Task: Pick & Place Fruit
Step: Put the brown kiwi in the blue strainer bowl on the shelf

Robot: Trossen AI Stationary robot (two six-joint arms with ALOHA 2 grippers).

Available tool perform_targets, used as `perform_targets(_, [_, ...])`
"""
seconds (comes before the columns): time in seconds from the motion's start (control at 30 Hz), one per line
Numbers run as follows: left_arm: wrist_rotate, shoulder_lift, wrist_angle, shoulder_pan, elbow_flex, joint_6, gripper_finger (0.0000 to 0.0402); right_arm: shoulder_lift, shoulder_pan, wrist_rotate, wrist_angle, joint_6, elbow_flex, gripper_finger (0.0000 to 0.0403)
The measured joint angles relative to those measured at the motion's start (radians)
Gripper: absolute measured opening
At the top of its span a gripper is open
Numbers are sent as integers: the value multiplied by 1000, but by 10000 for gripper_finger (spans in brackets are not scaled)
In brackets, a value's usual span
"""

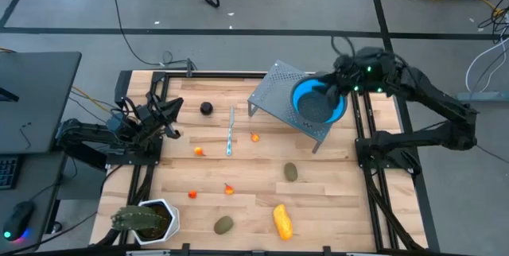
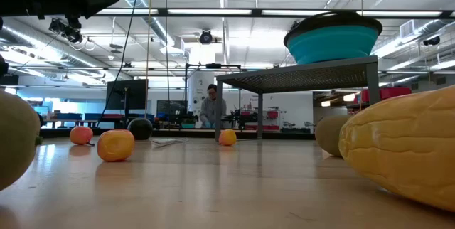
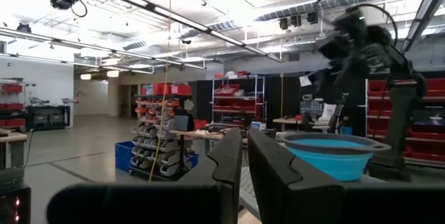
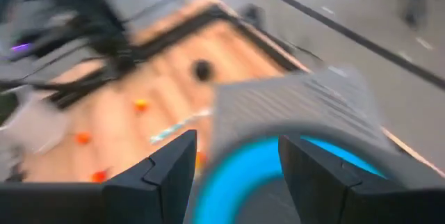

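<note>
The toy fruits lie on the wooden table: a stubby yellow piece (image 1: pixel 281 220) near the near edge, two olive-brown ovals (image 1: pixel 291 172) (image 1: pixel 223 225), a dark round one (image 1: pixel 207 108) and several orange-red bits (image 1: pixel 199 151). My right gripper (image 1: pixel 338 89) (image 4: pixel 236 172) hovers open and empty above a blue bowl (image 1: pixel 318 102) that stands on a grey perforated stand (image 1: pixel 274 93). My left gripper (image 1: pixel 171 117) (image 3: pixel 245 165) waits at the table's left edge, fingers together, holding nothing. In the low view the yellow piece (image 2: pixel 405 151) looms close.
A thin pale-blue stick (image 1: pixel 230 133) lies mid-table. A green spiky plant in a white pot (image 1: pixel 147 220) stands at the near left corner. The stand's legs (image 2: pixel 373 97) rest on the far right part of the table. A person (image 2: pixel 212 108) stands far behind the table.
</note>
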Motion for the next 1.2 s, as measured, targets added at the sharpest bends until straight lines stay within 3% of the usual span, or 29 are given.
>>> perform_targets(0.2, [0, 0, -12, 0, 0, -1, 32, 4, 234, 86, 308, -41, -114, 213])
perform_targets(0.47, [-30, 0, -142, 0, 9, -38, 32, 59, 443, 391, 581, -187, -249, 213])
perform_targets(0.67, [16, 22, -424, 0, 115, -187, 32, 120, 498, 372, 795, -292, -317, 213])
perform_targets(0.8, [15, 100, -552, 0, 185, -280, 32, 145, 519, 383, 854, -393, -342, 213])
perform_targets(0.97, [-200, 221, -539, 0, 220, -330, 32, 146, 519, 497, 863, -413, -342, 213])
perform_targets(1.1, [-169, 311, -464, -1, 221, -343, 33, 152, 521, 531, 848, -337, -352, 213])
perform_targets(1.2, [-124, 388, -462, 2, 250, -365, 41, 165, 522, 529, 847, -380, -364, 213])
